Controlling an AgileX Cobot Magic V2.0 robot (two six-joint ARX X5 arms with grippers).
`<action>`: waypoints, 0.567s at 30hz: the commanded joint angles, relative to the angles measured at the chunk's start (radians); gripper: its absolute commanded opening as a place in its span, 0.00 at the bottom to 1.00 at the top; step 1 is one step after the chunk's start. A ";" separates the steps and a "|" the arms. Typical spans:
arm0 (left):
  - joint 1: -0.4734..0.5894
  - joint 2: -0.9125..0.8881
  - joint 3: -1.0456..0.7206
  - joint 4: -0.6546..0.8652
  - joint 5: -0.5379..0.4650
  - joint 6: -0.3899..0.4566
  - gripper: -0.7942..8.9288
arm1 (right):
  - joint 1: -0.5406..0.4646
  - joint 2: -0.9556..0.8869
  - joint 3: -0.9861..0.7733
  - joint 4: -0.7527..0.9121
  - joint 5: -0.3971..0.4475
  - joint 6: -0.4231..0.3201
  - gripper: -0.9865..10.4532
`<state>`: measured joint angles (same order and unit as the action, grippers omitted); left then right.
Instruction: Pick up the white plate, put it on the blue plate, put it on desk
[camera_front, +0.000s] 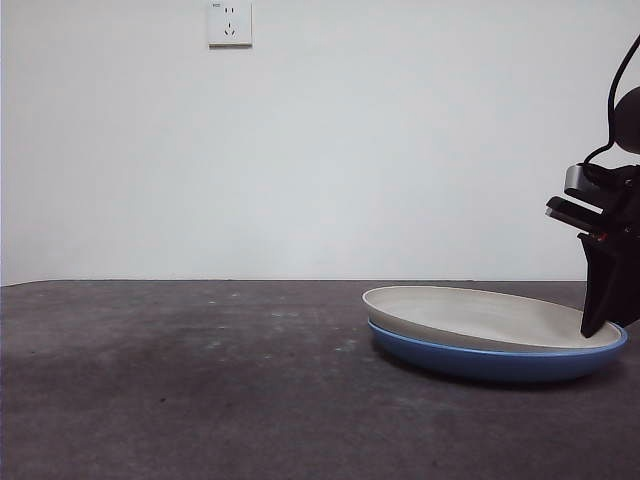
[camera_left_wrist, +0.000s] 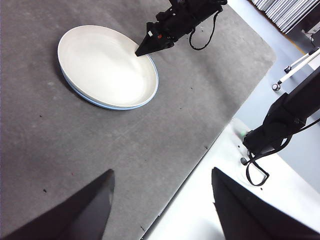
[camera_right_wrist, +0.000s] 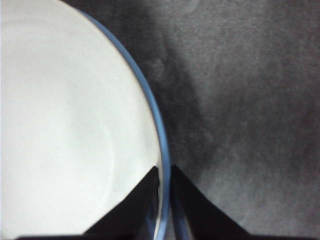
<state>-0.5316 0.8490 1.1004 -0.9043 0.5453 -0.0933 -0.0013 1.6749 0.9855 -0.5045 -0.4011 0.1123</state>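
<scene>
White plate (camera_front: 480, 313): nested in blue plate (camera_front: 500, 362), tilted, side away from the right gripper raised clear of the blue rim.
Blue plate: flat on desk (camera_front: 200, 390), toward the front view's right.
Right gripper (camera_right_wrist: 164, 172): at the plates' rim; jaws narrow, closed on both rims, one inside, one outside.
Left gripper (camera_left_wrist: 162, 175): well apart from the plates, above the desk edge; jaws wide, holding nothing.
</scene>
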 joint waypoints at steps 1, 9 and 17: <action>-0.005 0.006 0.008 0.007 0.002 0.014 0.40 | -0.005 -0.018 0.008 0.003 0.008 0.016 0.09; -0.005 0.006 0.008 0.008 0.002 0.014 0.40 | -0.014 -0.161 0.010 0.003 -0.030 0.053 0.09; -0.005 0.006 0.008 0.008 0.002 0.014 0.40 | 0.048 -0.261 0.010 0.007 -0.064 0.103 0.09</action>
<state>-0.5316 0.8490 1.1004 -0.9035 0.5453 -0.0933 0.0391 1.4090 0.9852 -0.5106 -0.4515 0.1875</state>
